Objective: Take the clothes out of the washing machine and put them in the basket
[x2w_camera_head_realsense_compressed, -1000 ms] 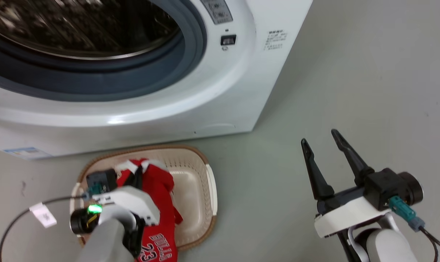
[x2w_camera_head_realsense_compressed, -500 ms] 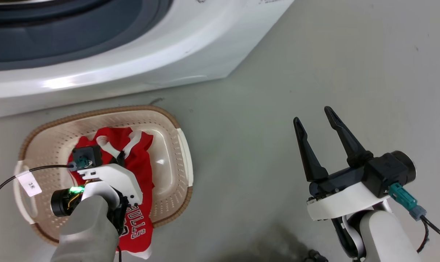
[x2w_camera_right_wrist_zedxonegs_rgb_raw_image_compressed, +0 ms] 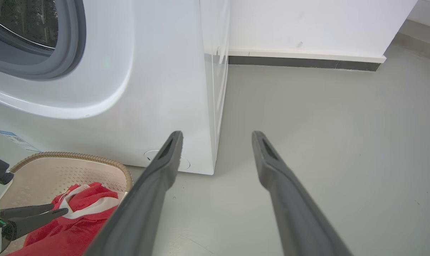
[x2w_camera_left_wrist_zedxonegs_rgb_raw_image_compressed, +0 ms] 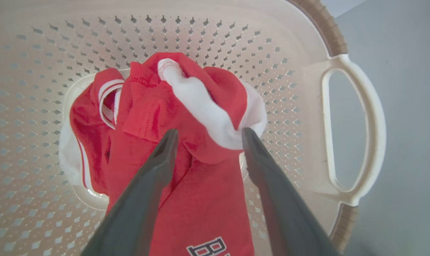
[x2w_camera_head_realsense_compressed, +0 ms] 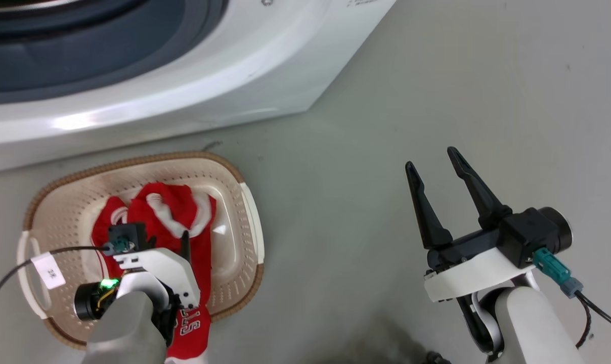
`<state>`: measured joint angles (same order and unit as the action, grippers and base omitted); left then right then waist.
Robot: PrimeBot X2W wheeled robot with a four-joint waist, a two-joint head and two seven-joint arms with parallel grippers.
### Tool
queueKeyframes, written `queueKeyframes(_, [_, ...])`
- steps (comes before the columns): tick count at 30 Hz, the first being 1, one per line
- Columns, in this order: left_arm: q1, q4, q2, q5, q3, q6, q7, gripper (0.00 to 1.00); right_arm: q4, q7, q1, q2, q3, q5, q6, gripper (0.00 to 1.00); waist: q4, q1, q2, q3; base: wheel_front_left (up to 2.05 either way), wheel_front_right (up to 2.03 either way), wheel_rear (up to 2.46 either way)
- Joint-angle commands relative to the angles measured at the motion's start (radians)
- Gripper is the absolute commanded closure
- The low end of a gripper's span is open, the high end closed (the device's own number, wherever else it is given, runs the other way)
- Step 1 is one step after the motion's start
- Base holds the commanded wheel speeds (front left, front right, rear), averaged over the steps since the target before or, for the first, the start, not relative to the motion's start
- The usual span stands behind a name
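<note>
Over basket [x2w_camera_left_wrist_zedxonegs_rgb_raw_image_compressed: 215, 32], L fingers [x2w_camera_left_wrist_zedxonegs_rgb_raw_image_compressed: 143, 199] now apart

Bright, even light; glare streaks the glossy white front-loading washing machine [x2w_camera_head_realsense_compressed: 194, 86]. A soft shadow darkens the grey floor [x2w_camera_head_realsense_compressed: 381, 338] low in the head view.

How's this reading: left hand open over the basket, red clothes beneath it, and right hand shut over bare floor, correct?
No: the right hand is open, not shut, as the head view shows; the rest holds.

Red clothes [x2w_camera_head_realsense_compressed: 174, 197] heaped in basket [x2w_camera_head_realsense_compressed: 133, 161], washing machine [x2w_camera_head_realsense_compressed: 184, 93] beside
</note>
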<state>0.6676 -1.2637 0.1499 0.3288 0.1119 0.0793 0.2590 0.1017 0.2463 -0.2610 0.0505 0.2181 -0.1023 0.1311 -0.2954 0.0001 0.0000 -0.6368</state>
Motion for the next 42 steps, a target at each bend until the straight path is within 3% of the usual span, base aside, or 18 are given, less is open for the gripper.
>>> queueKeyframes(1, [-0.03, 0.013, -0.006, -0.003, 0.003, 0.007, 0.006, 0.0, 0.011, 0.005, 0.009, -0.001, -0.006, 0.006, -0.001, 0.0, 0.018, -0.0001, 0.0, 0.072, 0.0, 0.0, 0.0])
queueKeyframes(14, [-0.293, 0.457, -0.048, -0.071, -0.078, -0.01, 0.006, 0.0, 0.043, -0.039, 0.08, 0.0, -0.059, 0.078, -0.001, 0.0, 0.102, -0.0001, 0.0, 0.364, 0.0, 0.0, 0.0])
queueKeyframes(28, [-0.488, 0.981, -0.08, -0.213, -0.187, -0.037, 0.006, 0.0, 0.0, -0.094, 0.174, 0.0, -0.124, 0.121, -0.001, 0.0, 0.169, -0.0001, 0.0, 0.531, 0.0, 0.0, 0.0])
queueKeyframes(42, [-0.683, 1.167, -0.087, -0.274, -0.163, -0.071, 0.007, 0.0, -0.044, -0.132, 0.27, -0.001, -0.172, 0.126, -0.001, 0.0, 0.181, -0.0001, 0.0, 0.64, 0.0, 0.0, 0.0])
